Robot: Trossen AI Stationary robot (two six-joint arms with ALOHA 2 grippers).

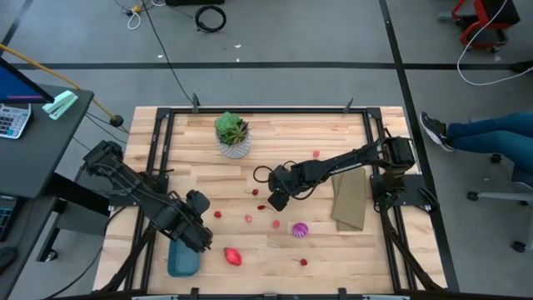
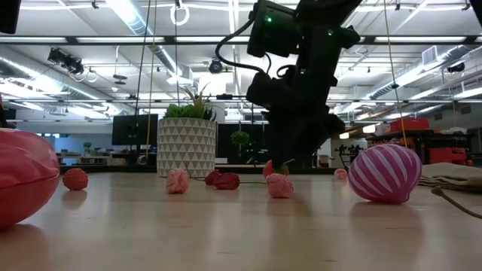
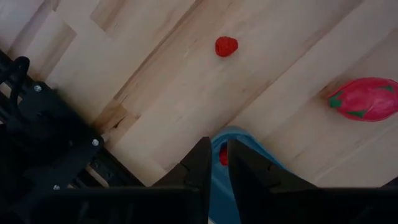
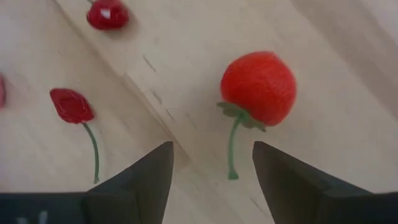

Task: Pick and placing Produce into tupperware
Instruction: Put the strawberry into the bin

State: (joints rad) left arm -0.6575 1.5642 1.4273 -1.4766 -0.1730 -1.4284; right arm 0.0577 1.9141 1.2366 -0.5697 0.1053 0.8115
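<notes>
1. The teal tupperware tray (image 1: 183, 260) lies at the near left edge of the wooden table (image 1: 275, 137). In the left wrist view one small red piece (image 3: 223, 156) shows inside the tray, between the fingers.
2. The left gripper (image 1: 202, 236) hangs over the tray's far right corner. Its fingers (image 3: 199, 167) stand slightly apart, with nothing clamped between them.
3. The oval red-pink fruit (image 1: 234, 257), with green flecks, lies just right of the tray.
4. The right gripper (image 1: 276, 200) is low over the middle of the table. Its jaws stand about half open, just short of a round red berry with a green stem (image 4: 258, 87), not touching it.
5. Other small red pieces lie scattered around: a raspberry (image 1: 218, 214) near the left arm, a cherry with a stem (image 4: 72, 105), and one near the front (image 1: 304, 262).
6. The purple ribbed ball (image 1: 299, 229), striped in white, sits near the right gripper on its near right side.
7. A tan folded bag (image 1: 351, 200) lies flat on the right, beneath the right arm.
8. A green plant in a white patterned pot (image 1: 232, 133) stands at the far middle, well apart from the tray.
9. A person's legs in jeans (image 1: 483, 135) show beyond the table's right side.
</notes>
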